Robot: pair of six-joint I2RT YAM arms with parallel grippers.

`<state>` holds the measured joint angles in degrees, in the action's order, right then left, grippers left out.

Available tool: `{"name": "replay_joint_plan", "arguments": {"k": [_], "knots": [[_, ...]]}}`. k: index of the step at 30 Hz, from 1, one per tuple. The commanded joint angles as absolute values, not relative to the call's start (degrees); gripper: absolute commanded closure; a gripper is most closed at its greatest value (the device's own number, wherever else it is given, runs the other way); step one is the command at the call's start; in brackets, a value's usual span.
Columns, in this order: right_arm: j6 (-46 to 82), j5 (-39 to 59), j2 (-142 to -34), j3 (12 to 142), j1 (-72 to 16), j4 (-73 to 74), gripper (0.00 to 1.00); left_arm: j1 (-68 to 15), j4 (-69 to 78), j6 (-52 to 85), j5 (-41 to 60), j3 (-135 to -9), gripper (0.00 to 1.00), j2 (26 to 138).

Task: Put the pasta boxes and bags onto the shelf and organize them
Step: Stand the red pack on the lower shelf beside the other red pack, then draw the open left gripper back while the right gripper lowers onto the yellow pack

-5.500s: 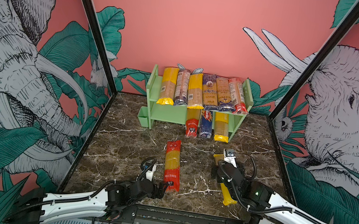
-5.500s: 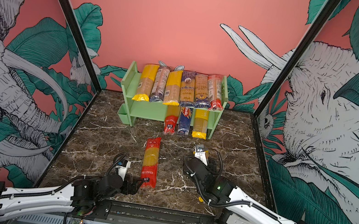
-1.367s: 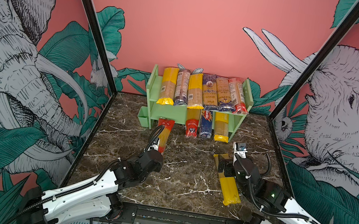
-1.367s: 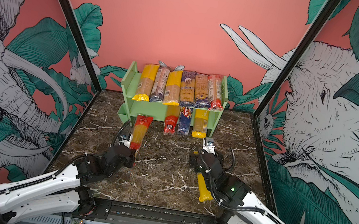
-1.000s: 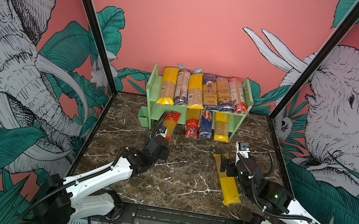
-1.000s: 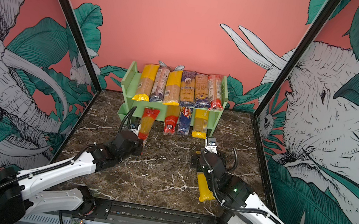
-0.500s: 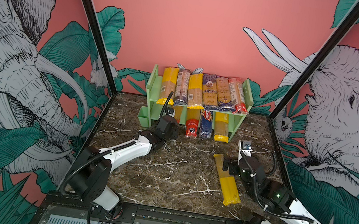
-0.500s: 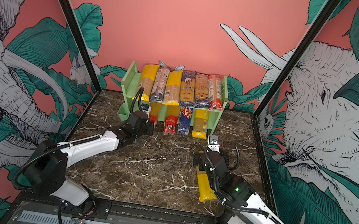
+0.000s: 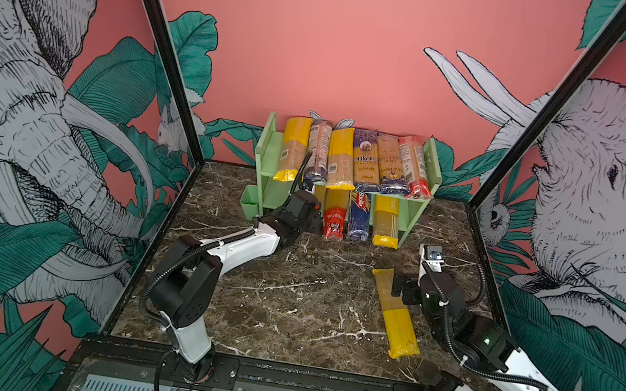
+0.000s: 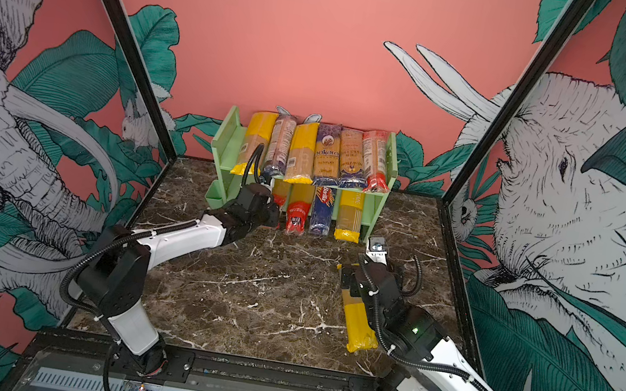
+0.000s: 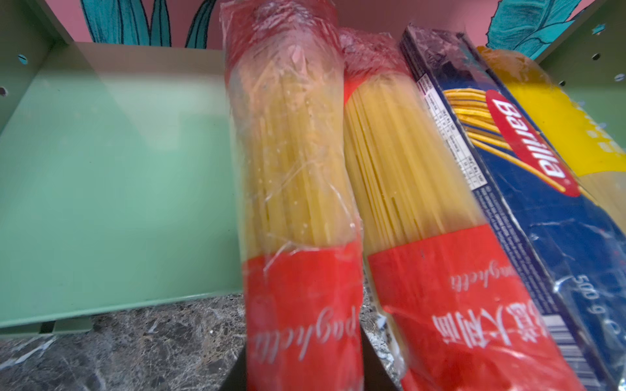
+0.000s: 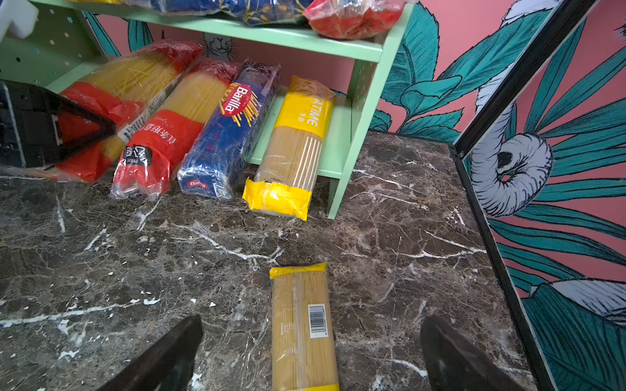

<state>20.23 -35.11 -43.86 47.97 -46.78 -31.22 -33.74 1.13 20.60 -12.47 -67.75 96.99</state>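
Honestly, the left gripper [image 9: 307,219] is pinching the red-ended spaghetti bag [image 11: 294,169], half onto the shelf [image 11: 118,169] lower tier at 12 o'clock. I'd push it straight in, snug against its red twin [image 11: 406,162] at 3 o'clock. The right gripper [image 12: 310,335] hangs spread wide over the yellow-ended pack [image 9: 399,335] at 4 o'clock. Readable: "Barilla" and "500 g" on the blue box [image 11: 542,210].

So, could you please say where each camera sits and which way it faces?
Top views: high in front, facing the shelf; both arms show.
Left wrist: at the lower tier, along its held red-ended pack; finger edges.
Right wrist: over the table, facing the shelf; open fingers flank a yellow pack.
Both wrists show the Barilla pack.
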Motion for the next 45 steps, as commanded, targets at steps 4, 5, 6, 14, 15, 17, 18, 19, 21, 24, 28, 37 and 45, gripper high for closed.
{"name": "replay_joint_plan", "arguments": {"k": [4,5,6,14,15,17,18,19,21,24,28,37,45], "knots": [[19.9,-35.25,-42.59,47.55,-46.06,-31.2,0.01,-32.7,11.65,20.34,-12.08,-72.18,0.78,96.28],[20.01,-35.02,-42.63,47.46,-45.98,-31.36,0.01,-32.61,11.78,20.58,-11.68,-72.08,0.71,96.48],[20.12,-35.06,-42.63,47.46,-46.02,-31.53,0.01,-32.56,11.76,20.86,-11.26,-72.13,0.64,96.69],[20.69,-34.91,-41.57,46.76,-45.7,-32.17,0.01,-32.57,10.37,21.58,-9.36,-71.12,0.4,95.82],[20.78,-34.89,-41.55,46.67,-45.73,-32.34,0.01,-32.6,9.95,21.39,-9.4,-70.88,0.38,95.44],[20.82,-34.76,-41.57,46.59,-45.73,-32.35,0.01,-32.53,9.54,21.12,-9.4,-70.37,0.29,94.35],[20.89,-34.84,-41.72,46.64,-45.74,-32.42,0.01,-32.58,9.27,20.93,-9.36,-70.07,0.21,93.79],[20.83,-34.79,-41.93,46.71,-45.7,-32.6,0.01,-32.6,8.93,20.74,-9.47,-69.81,0.19,93.14],[21.01,-34.72,-42.07,46.84,-45.7,-32.83,0.01,-32.54,8.34,20.66,-9.45,-69.36,0.12,92.14],[21.36,-34.86,-42.14,46.7,-45.75,-32.96,0.01,-32.58,7.22,20.35,-9.42,-68.8,0.07,91.08],[22.19,-34.89,-42.58,46.41,-45.73,-33.49,0.01,-32.58,6.48,20.03,-10.25,-67.52,0.04,89.21],[24.83,-34.65,-44.35,42.71,-45.67,-32.66,0.01,-32.68,4.29,20.43,-9.99,-64.11,0.01,84.34],[28.05,-32.2,-48.07,37.74,-44.84,-29.54,0.01,-33.56,3.5,22.57,-9.14,-57.68,0.01,78.35]]}}
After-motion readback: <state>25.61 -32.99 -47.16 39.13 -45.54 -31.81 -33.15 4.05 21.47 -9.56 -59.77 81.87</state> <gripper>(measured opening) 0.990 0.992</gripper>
